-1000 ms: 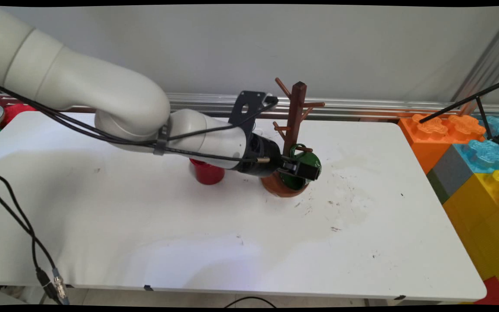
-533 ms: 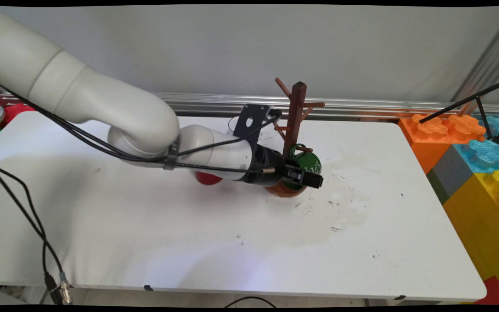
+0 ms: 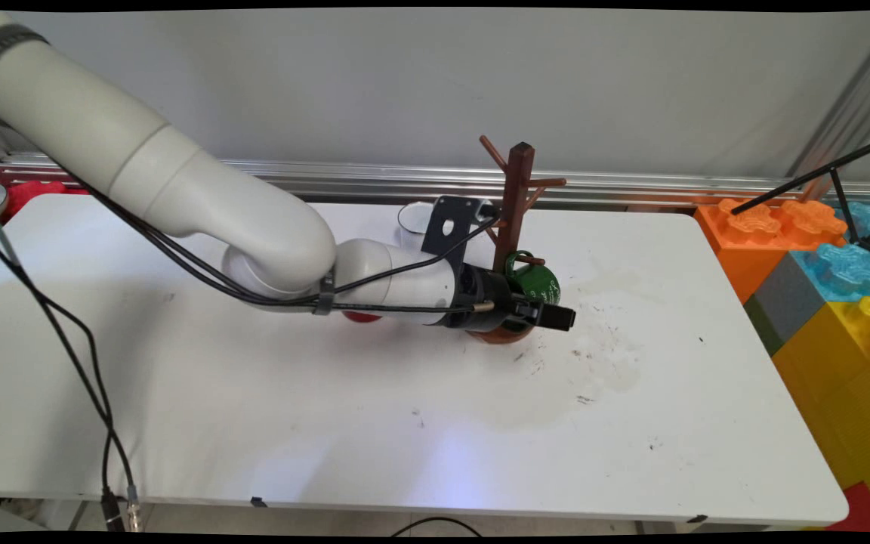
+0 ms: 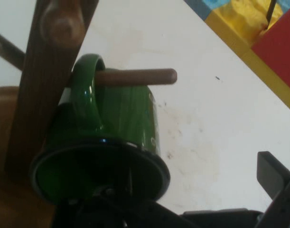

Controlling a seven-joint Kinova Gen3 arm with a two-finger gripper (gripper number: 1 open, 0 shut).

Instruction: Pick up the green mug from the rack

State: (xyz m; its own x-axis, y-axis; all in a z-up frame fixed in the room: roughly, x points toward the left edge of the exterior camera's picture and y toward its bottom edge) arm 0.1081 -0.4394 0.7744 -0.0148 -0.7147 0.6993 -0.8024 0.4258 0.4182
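Gripper: your gripper [image 3: 552, 314] sits low beside the mug tree's base, fingers spread apart with nothing between them.
Green mug: the green mug [image 3: 538, 284] hangs by its handle on a lower peg [image 4: 135, 77] of the mug tree [image 3: 514, 204], just behind your fingers and apart from them.
Red cup: a red cup [image 3: 362, 316] shows partly under your arm's forearm.
White cup: a white cup [image 3: 414, 221] stands behind the wrist.
Table: the white table [image 3: 631, 423] has smudges right of the tree.
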